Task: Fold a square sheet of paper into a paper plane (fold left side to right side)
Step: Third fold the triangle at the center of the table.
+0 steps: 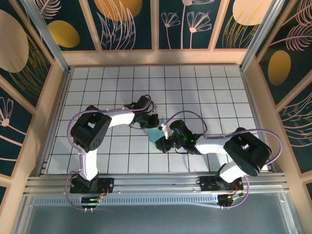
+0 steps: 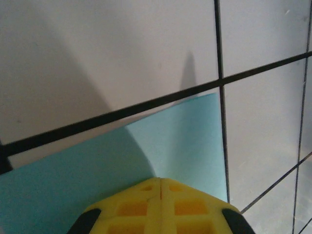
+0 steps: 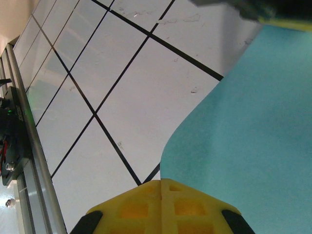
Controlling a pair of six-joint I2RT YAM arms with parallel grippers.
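The left fingers (image 2: 131, 207) are pressed together with only a thin seam between them. The sheet (image 2: 185, 141) runs right up to that seam, so I judge they pinch its edge. The right fingers (image 3: 190, 207) are shut in the same way, and the sheet's curved edge meets their seam, which reads as a second pinch. From above, the teal sheet lies mid tabletop (image 1: 195, 87), a little near of centre, between the two wrists and mostly hidden by them. The left fingers are at its far left side and the right fingers at its near left side. Holding it at two places probably keeps the thin paper from sliding while one side is carried over to the other. In the right wrist view the sheet bows up off the tiles instead of lying flat, which fits a side being raised for the left-to-right fold. No crease is visible yet, so I take the fold as begun but not pressed. The tabletop is smooth white tile with dark grid lines that could help square the edges, and it gives paper little grip. Around it stand wood-framed wall panels (image 1: 131, 24), dark blue with gold and cream plant shapes. A metal rail (image 1: 156, 183) runs along the near edge.
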